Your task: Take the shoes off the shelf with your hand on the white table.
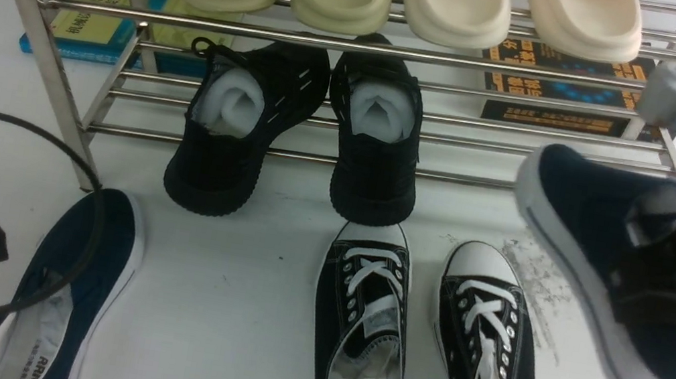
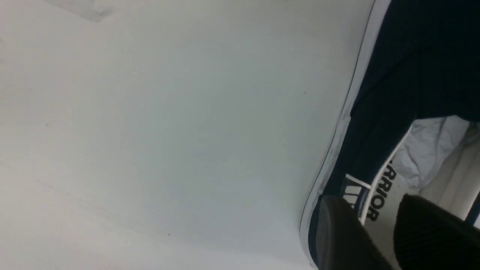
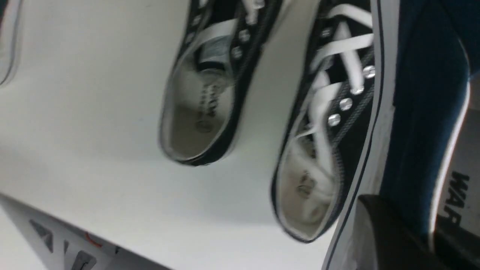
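Second shoe in carry: right gripper [image 3: 422, 236] pinches the side wall of a navy slip-on [image 1: 578, 214], tilted in the air, clear of the shelf [image 1: 54, 56]. The other slip-on [image 1: 74, 270] lies on the white table [image 1: 237, 309]. The left gripper [image 2: 378, 232] straddles its heel rim, clamped or slack cannot be told. Next, likely: lower, level sole, release.

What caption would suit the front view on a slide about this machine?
Right hand holds one navy shoe aloft before the shelf; its mate lies on the table.
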`<state>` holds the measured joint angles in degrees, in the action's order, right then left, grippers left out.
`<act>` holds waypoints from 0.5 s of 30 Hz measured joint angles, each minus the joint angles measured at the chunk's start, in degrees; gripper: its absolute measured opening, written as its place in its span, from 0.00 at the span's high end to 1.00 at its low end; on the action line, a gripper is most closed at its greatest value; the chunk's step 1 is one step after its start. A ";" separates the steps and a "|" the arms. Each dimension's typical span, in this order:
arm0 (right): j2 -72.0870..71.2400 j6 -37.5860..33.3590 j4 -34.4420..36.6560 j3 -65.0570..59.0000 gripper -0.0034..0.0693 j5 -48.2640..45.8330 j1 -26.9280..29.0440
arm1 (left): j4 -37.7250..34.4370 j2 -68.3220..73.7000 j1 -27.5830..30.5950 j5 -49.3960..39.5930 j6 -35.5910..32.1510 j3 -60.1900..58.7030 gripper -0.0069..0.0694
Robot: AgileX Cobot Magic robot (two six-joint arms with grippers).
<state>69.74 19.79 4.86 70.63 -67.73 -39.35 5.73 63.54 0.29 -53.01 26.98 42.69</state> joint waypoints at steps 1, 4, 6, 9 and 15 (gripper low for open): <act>0.00 1.35 -0.34 0.00 0.92 0.05 -0.90 | 0.00 0.00 0.00 0.00 0.00 0.00 0.59; 1.27 12.56 -6.45 0.00 0.92 2.36 -15.84 | 0.54 0.00 0.00 0.04 0.00 0.00 0.59; 3.09 20.44 -10.36 0.00 0.92 4.45 -22.89 | 0.56 0.00 0.00 0.16 0.00 0.00 0.59; 6.45 28.92 -15.73 0.00 0.92 8.69 -29.83 | 0.61 0.00 0.00 0.49 0.00 0.00 0.59; 13.60 34.20 -18.53 1.86 0.92 15.02 -32.82 | 0.61 0.00 0.00 0.71 0.00 0.00 0.59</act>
<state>83.34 53.99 -13.67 72.49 -52.71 -72.17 6.34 63.54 0.29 -52.30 26.98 42.69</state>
